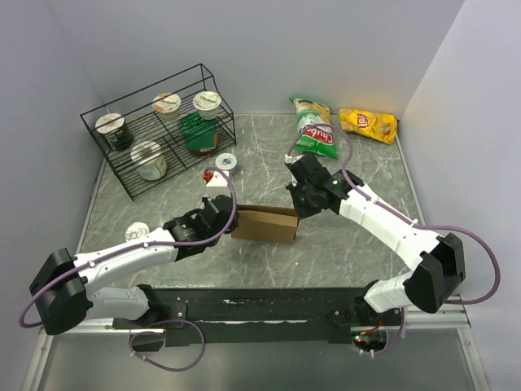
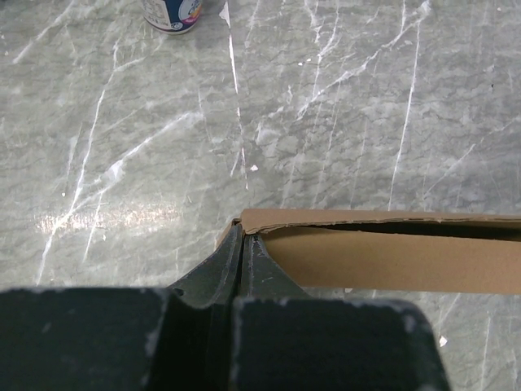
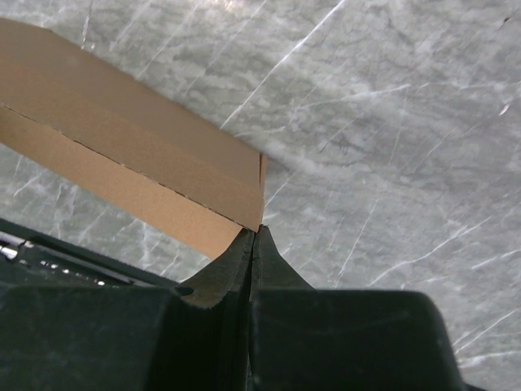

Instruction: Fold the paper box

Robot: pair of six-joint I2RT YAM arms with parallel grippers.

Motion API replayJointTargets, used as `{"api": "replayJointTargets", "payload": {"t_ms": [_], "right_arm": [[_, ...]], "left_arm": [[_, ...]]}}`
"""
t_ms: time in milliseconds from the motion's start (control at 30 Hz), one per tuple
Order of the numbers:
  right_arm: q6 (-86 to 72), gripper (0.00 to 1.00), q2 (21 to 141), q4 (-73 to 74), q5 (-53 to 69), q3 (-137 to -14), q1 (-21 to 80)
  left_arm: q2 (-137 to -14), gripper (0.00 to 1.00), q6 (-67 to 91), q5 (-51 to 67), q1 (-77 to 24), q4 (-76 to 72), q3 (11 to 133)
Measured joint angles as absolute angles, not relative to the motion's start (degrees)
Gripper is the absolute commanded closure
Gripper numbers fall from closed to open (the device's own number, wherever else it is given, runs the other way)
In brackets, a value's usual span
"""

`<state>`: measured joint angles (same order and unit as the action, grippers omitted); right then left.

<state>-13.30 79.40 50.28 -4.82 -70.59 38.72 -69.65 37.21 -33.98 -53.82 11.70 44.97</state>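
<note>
The grey marbled counter is filling the scene in front of you, walled in by pale panels. Your two arms are reaching in from the near edge, the left arm angling toward the middle and the right arm bending back in from the right. A black wire rack is standing at the far left, holding four foil-lidded cups and a green-wrapped item.

The paper box is sitting mid-counter between the two arms, a plain brown cardboard shape partly raised, with its long side facing you.

The left gripper is meeting the box's left end. Its fingers are pressing fully together, and cardboard is showing on both sides of the tips, so it is pinching that corner. The right gripper is also closed tight. Its tips are touching the box's right corner, but you cannot tell from the wrist view whether any cardboard is caught between them.

A green chip bag and a yellow chip bag are lying side by side at the far right, well apart from the box. A small white cup is standing just beside the rack, and another small cup is sitting beside the left arm.
</note>
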Motion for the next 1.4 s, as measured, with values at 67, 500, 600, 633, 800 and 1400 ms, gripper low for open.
{"api": "replayJointTargets", "payload": {"t_ms": [67, 500, 600, 633, 800, 1400], "right_arm": [[-13.7, 1.0, 79.4, 50.9, -4.2, -70.8, 38.7], [-18.6, 1.0, 78.5, 49.8, -1.8, -69.2, 37.3], [-20.1, 1.0, 78.1, 48.9, -1.7, -68.6, 37.0], [-20.6, 1.0, 77.8, 48.5, -1.7, -68.2, 36.9], [-22.5, 1.0, 76.7, 47.0, -1.7, -66.8, 36.7], [-26.1, 1.0, 75.1, 45.1, 0.5, -65.1, 35.2]], "left_arm": [[-69.8, 0.99, 37.5, -34.5, -54.1, 11.7, 45.0], [-72.1, 0.99, 39.9, -38.3, -55.2, 11.3, 45.7], [-72.7, 0.99, 40.2, -39.5, -55.7, 11.3, 46.0], [-72.8, 0.99, 40.2, -39.7, -55.8, 11.3, 46.0], [-73.1, 0.99, 40.8, -40.9, -56.4, 11.3, 46.0], [-73.3, 0.99, 41.5, -43.0, -57.6, 11.9, 46.1]]}}
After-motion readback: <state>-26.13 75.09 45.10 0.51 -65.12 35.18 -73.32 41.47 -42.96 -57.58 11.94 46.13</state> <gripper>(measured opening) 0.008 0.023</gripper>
